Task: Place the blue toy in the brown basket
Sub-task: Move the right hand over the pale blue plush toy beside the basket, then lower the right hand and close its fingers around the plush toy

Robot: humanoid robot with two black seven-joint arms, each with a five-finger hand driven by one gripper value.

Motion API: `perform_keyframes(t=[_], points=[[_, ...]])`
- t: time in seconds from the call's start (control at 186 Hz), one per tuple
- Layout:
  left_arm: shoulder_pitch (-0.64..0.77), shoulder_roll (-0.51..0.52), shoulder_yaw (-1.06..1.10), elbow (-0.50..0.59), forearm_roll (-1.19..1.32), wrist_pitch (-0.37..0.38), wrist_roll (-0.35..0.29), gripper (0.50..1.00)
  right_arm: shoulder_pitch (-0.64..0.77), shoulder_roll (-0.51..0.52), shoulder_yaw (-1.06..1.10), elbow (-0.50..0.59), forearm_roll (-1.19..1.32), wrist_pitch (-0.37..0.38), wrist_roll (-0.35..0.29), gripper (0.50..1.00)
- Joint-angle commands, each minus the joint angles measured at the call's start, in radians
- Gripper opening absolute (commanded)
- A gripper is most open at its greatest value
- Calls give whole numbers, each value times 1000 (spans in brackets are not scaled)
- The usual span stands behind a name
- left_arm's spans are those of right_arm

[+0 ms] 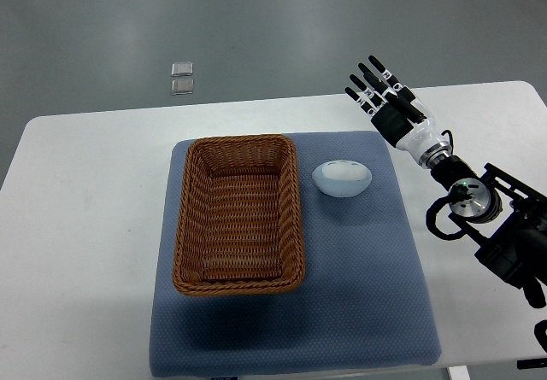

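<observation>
Currently: white table [85, 226] spans the frame, blue-grey mat [359, 312] laid on its centre. Brown wicker basket [239, 215] sits on the mat's left half, nothing inside it. Pale blue egg-shaped toy [342, 178] lies on the mat just right of the basket's upper right corner, not touching it. Right hand [385, 98] is in the upper right of the frame, up and right of the toy, fingers spread straight, gripping nothing. Its arm enters from the right edge.
</observation>
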Motion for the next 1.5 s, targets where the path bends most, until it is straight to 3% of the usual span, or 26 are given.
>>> perform_keyframes(t=[0.0,0.403,0.656,0.758,0.941,1.151,1.495], points=[[0,0,0,-1,0,0,0,1000,0,0,-1,0,-2,0,-3,928],[0,0,0,-3,0,0,-3,1000,64,-54,-34,2,-65,-3,-21,928],[0,0,2,-8,0,-5,-2,1000,278,-215,-216,3,-417,4,-205,928],[0,0,3,-12,0,-6,-2,1000,391,-264,-360,8,-583,35,-222,928],[-5,0,3,-15,3,-6,-2,1000,578,-377,-638,193,-918,77,-238,928],[-5,0,3,-12,2,-6,-2,1000,666,-364,-778,283,-1014,74,-331,928],[-6,0,3,-11,2,-8,-2,1000,592,-290,-779,284,-1022,1,-330,928]])
